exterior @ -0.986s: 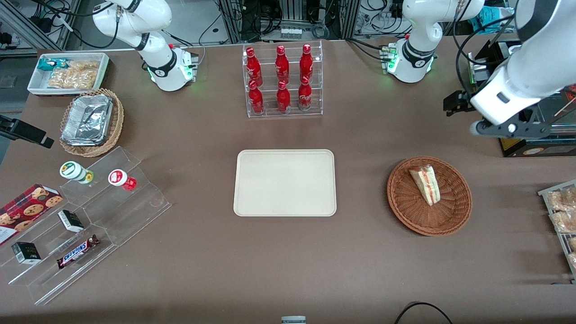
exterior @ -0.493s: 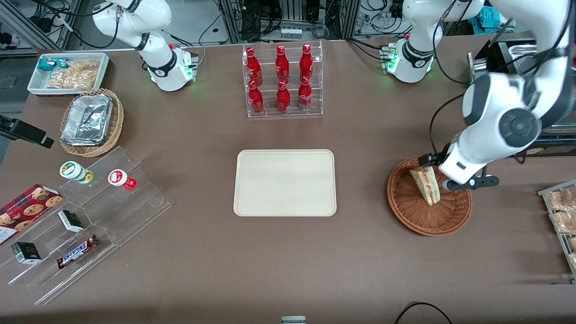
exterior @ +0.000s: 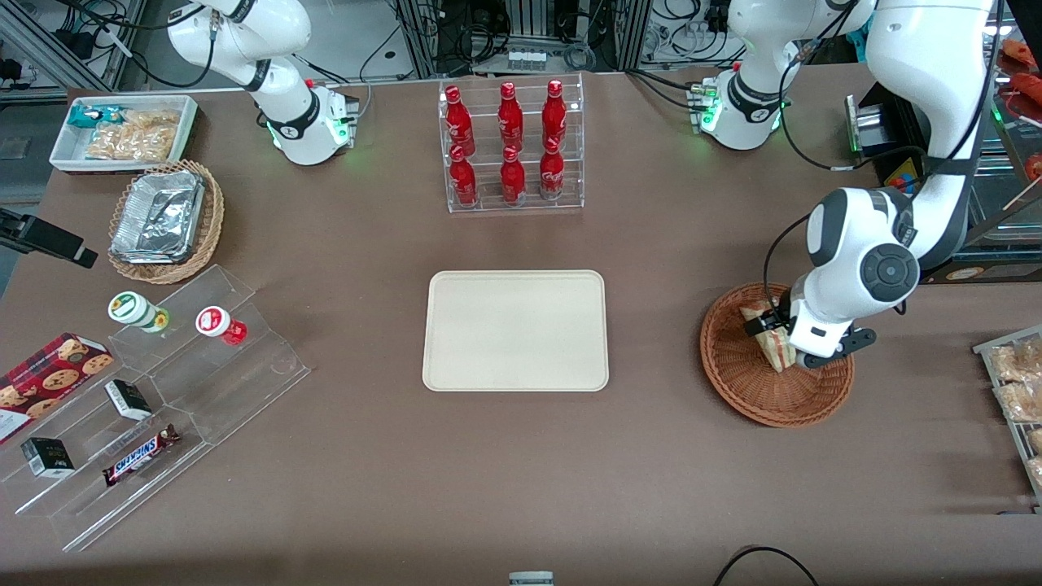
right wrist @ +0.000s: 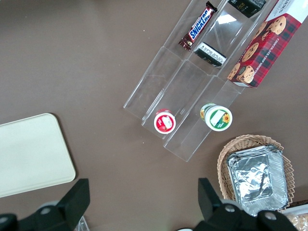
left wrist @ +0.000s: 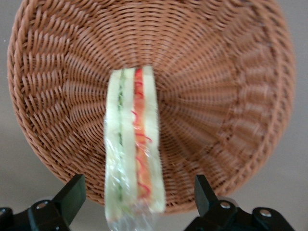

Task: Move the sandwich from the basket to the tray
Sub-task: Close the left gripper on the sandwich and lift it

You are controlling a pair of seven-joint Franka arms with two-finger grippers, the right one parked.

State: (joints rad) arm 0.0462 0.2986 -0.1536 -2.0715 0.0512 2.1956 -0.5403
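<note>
The sandwich [exterior: 772,337], a plastic-wrapped white wedge with red and green layers, lies in the round reddish-brown wicker basket [exterior: 749,391] toward the working arm's end of the table. My left gripper [exterior: 783,340] hangs low over the basket, right at the sandwich. In the left wrist view the gripper [left wrist: 136,198] is open, one black finger [left wrist: 72,195] on each side of the sandwich [left wrist: 132,163], with a gap to it on both sides; the basket [left wrist: 226,96] fills that view. The beige tray [exterior: 515,330] lies bare mid-table and also shows in the right wrist view [right wrist: 29,154].
A clear rack of red bottles [exterior: 510,146] stands farther from the front camera than the tray. Clear tiered shelves with snacks [exterior: 155,391], a tan basket of foil containers [exterior: 163,220] and a white snack bin [exterior: 122,130] lie toward the parked arm's end. Packaged snacks [exterior: 1017,382] sit beside the basket.
My left arm has swung in from the table's edge and come down over the basket, bringing the gripper to the sandwich. The sandwich and basket have not moved.
</note>
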